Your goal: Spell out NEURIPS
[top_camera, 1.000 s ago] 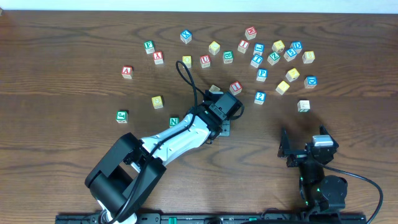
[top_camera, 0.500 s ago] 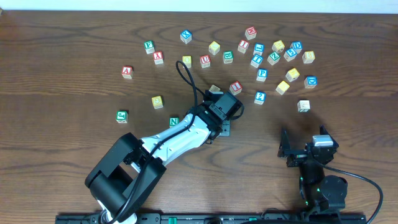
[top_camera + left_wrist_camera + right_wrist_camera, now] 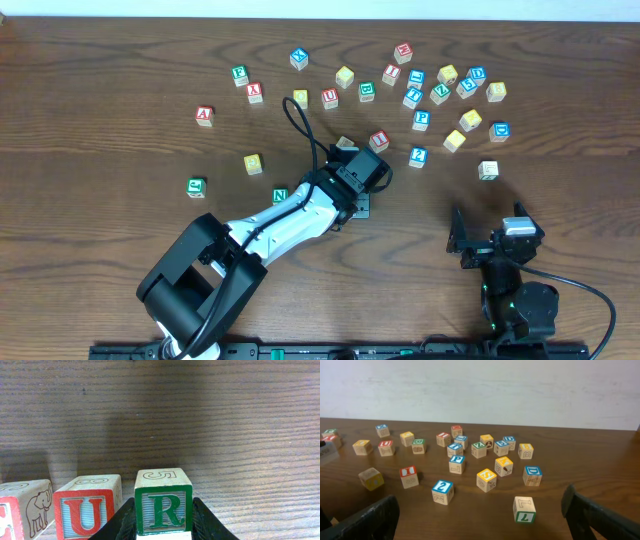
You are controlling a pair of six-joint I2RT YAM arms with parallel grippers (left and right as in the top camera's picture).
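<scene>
Overhead view: fixed above, facing straight down, far enough back to take in the whole counter (image 3: 100,130) and both arms.

Left wrist view: set low and very near, facing steeply down at the wood. The green R cube (image 3: 163,507) sits between the fingers (image 3: 122,520) of the left hand (image 3: 163,515) and fills the lower frame, with the red U cube (image 3: 86,512) just beside it.

Right wrist view: low and farther back, facing across the scattered cubes (image 3: 485,455) toward the wall (image 3: 480,390).

Shared with overhead: the red I cube (image 3: 408,476) and that cluster.
</scene>
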